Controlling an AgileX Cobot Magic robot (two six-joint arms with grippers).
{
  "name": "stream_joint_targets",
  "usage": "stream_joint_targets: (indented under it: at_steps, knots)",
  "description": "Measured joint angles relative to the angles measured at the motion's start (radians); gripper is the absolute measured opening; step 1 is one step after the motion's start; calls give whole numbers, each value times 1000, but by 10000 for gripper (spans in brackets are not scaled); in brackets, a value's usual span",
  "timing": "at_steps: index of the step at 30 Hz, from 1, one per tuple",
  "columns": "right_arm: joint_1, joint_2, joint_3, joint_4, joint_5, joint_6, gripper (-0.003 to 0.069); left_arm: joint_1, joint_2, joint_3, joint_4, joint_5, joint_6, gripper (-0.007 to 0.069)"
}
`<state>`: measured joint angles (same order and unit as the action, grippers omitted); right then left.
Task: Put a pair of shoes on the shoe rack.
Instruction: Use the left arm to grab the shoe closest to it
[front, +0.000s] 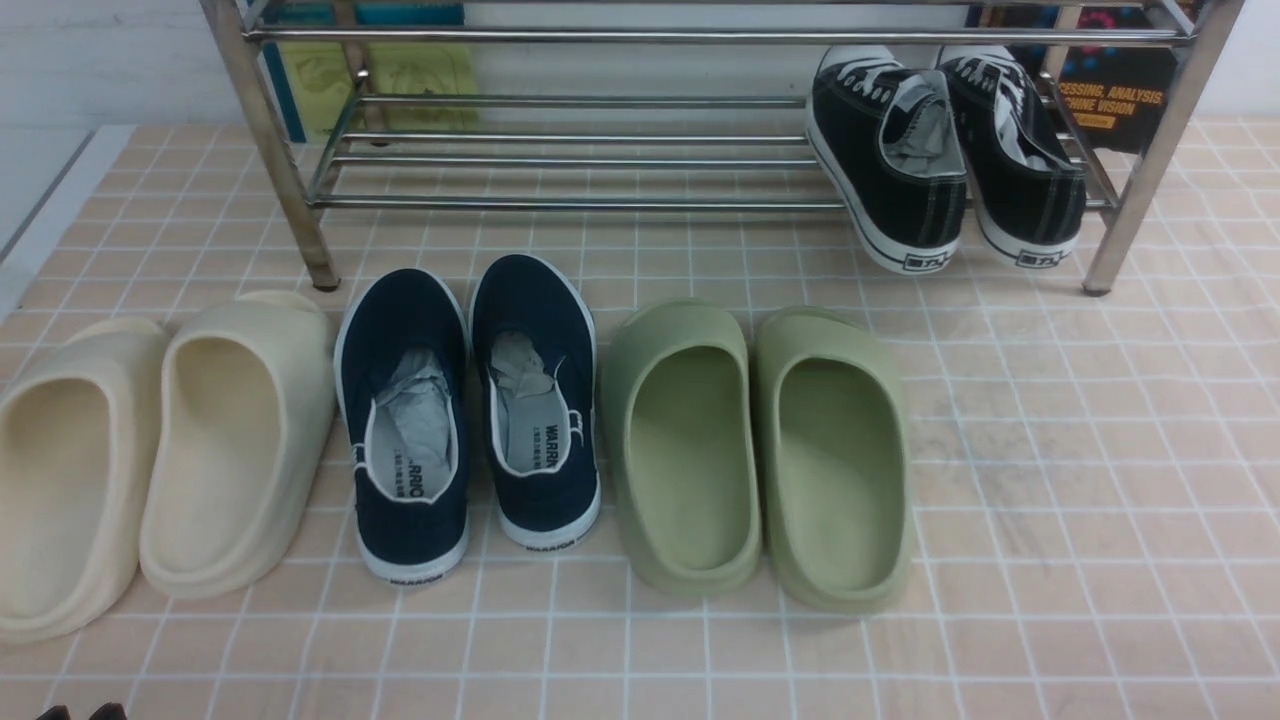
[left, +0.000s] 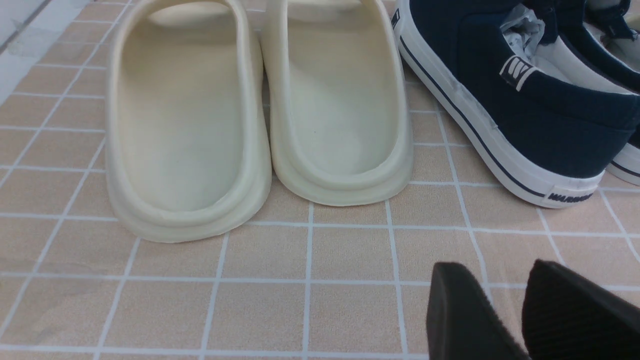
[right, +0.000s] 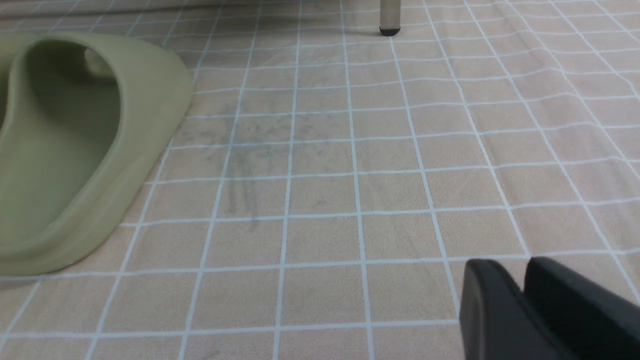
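The pair of shoes, two navy slip-ons with white soles and grey paper stuffing, stands side by side on the tiled floor, the left shoe beside the right shoe, heels towards me. Behind them is the chrome shoe rack. My left gripper hovers low over the tiles, a short way behind the heels of the cream clogs. Its jaws stand apart with nothing between them, and its tips just show at the front view's lower edge. My right gripper is partly open and empty above bare tiles.
Black lace-up sneakers lean on the rack's lower bars at the right. Cream clogs lie left of the navy pair, green clogs to the right. A rack leg stands beyond my right gripper, with a green clog beside it.
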<state>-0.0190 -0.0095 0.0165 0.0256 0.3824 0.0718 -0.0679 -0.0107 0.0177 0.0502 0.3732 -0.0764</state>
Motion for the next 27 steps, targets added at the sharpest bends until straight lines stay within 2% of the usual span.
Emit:
stream_joint_targets:
  at_steps: [20,23,27]
  knots:
    - [0,0,0,0,0,1,163,0,0,0,4,-6,0,240]
    - [0,0,0,0,0,1,162,0,0,8,4,-59,0,240]
    - [0,0,0,0,0,1,165,0,0,11,4,-261,0,240]
